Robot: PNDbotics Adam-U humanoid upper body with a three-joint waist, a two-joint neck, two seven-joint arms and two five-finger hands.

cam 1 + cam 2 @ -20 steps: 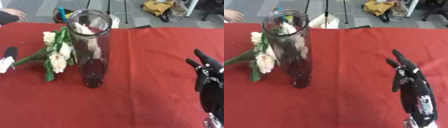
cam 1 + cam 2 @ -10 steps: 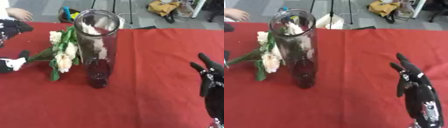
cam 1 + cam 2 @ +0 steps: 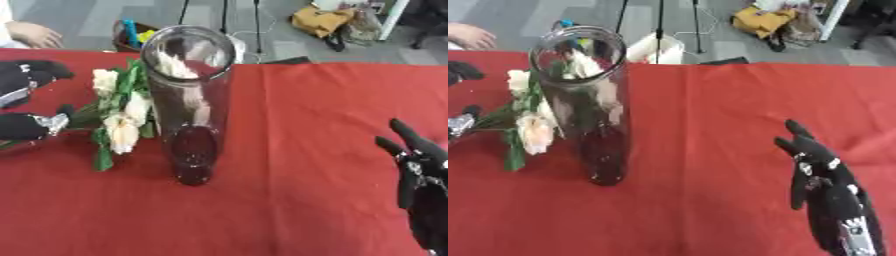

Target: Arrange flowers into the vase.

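A tall clear glass vase (image 3: 189, 95) stands upright on the red tablecloth (image 3: 297, 115), left of centre, with a dark base. A pale shape shows through its upper glass; I cannot tell whether it is inside or behind. A bunch of cream flowers (image 3: 121, 117) with green leaves lies on the cloth against the vase's left side, stems pointing left. My left hand (image 3: 24, 82) is at the left edge, its fingers spread above the stem ends and its thumb beside them. My right hand (image 3: 826, 182) rests open at the lower right, fingers up, far from the vase.
A person's hand (image 3: 33, 34) rests at the table's far left corner. Beyond the far edge the floor holds a white box (image 3: 656, 49), stand legs and a yellow bag (image 3: 320, 20). Red cloth stretches between the vase and my right hand.
My left hand has moved further in from the left edge, so more of it shows. The flowers keep their place beside the vase.
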